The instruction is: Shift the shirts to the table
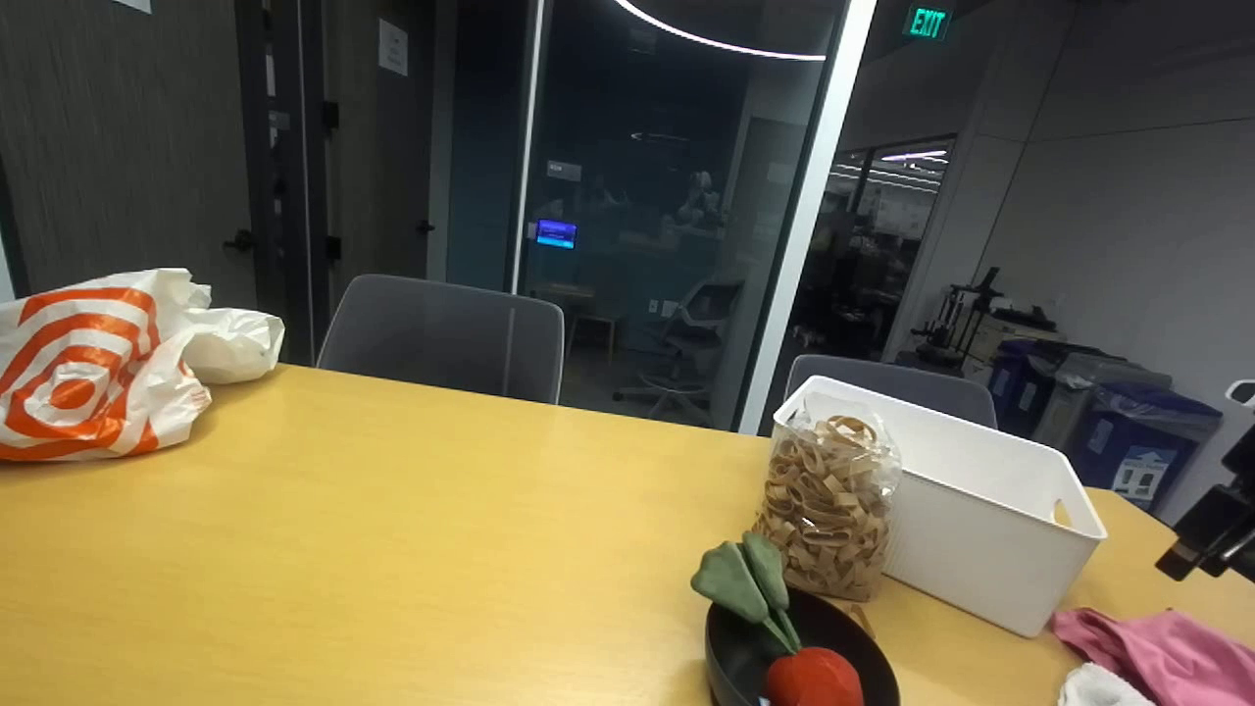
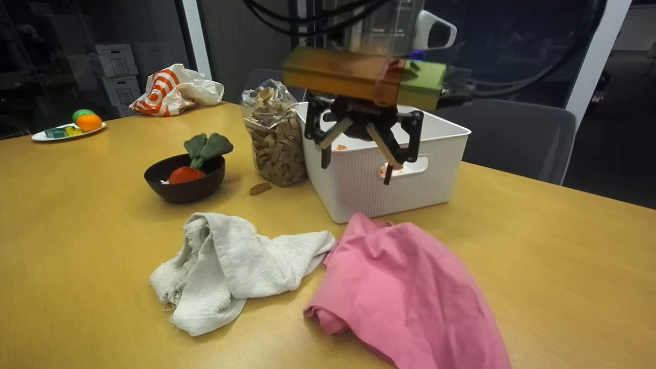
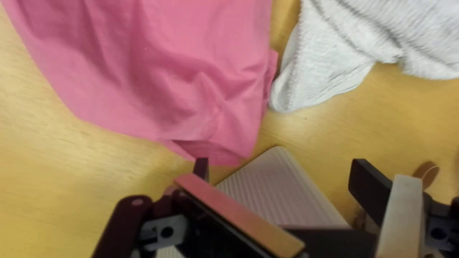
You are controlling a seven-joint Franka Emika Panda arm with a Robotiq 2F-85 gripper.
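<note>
A crumpled pink cloth [image 2: 405,292] lies on the yellow table [image 2: 92,236] in front of the white box. It also shows in the wrist view [image 3: 172,71] and at the edge of an exterior view [image 1: 1167,647]. A bunched white cloth [image 2: 246,261] lies beside it, their edges close together; it also shows in the wrist view [image 3: 333,53]. My gripper [image 2: 357,165] is open and empty, fingers pointing down, above the near end of the box. In the wrist view the open fingers [image 3: 283,171] stand apart over the box corner, and the pink cloth lies beyond them.
The white box [image 2: 379,192] has an orange item partly seen through its handle hole. A bag of brown strips [image 2: 277,138] leans beside it. A dark bowl [image 2: 192,192] holds a red toy vegetable. A plate [image 2: 38,136] and a plastic bag [image 1: 108,373] are farther off.
</note>
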